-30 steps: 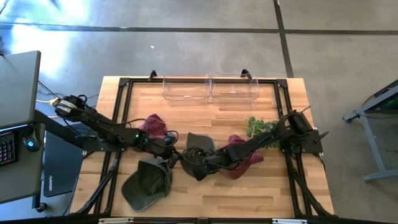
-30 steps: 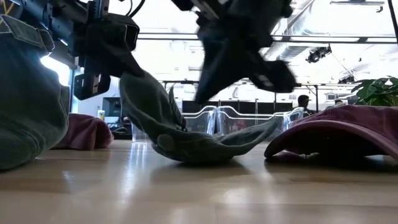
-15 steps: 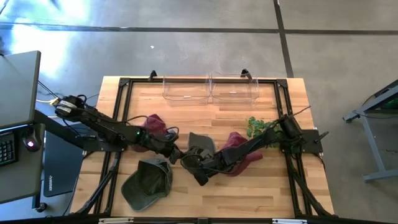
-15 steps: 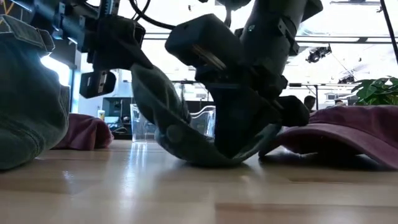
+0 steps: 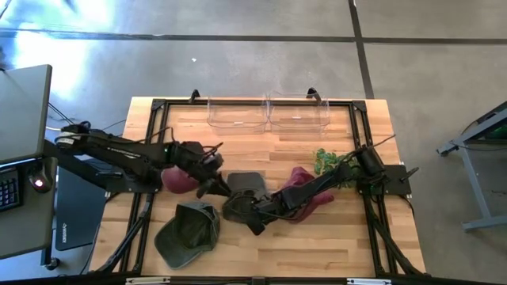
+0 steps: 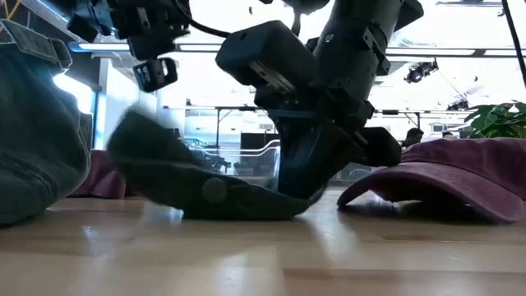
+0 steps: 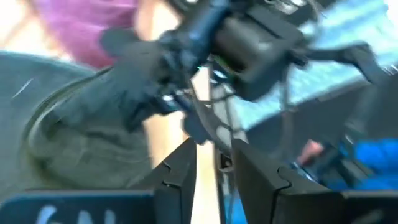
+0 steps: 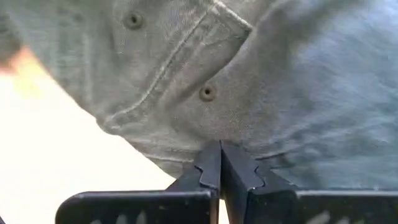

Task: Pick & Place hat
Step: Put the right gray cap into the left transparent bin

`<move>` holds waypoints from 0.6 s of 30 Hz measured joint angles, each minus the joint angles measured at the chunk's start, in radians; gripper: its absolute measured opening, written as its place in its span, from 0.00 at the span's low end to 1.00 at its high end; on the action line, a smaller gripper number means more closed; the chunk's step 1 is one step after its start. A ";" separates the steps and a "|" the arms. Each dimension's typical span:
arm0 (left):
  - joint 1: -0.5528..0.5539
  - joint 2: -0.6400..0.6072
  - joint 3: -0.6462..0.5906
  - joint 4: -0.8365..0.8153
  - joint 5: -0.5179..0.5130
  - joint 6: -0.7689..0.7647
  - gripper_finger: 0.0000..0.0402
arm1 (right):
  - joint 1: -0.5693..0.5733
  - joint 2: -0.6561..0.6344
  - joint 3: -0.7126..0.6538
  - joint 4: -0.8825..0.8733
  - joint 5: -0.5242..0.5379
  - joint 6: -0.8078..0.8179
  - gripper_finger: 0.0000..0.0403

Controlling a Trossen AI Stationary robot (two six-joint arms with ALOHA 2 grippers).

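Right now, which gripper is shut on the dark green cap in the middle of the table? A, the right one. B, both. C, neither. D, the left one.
A: the right gripper pinches the dark green cap, while the left gripper is raised off it.

Bright backlit room glare in low view; left wrist view motion-blurred

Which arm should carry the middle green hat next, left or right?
Right. The right claw is shut on the green hat at its edge, holding it against the table. The left claw is off the hat and empty, beside the maroon hat, so it would need to regrasp.
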 joint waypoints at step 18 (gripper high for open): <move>-0.296 -0.054 0.368 -0.684 -0.453 0.451 0.10 | 0.056 -0.166 0.002 0.225 -0.085 -0.654 0.22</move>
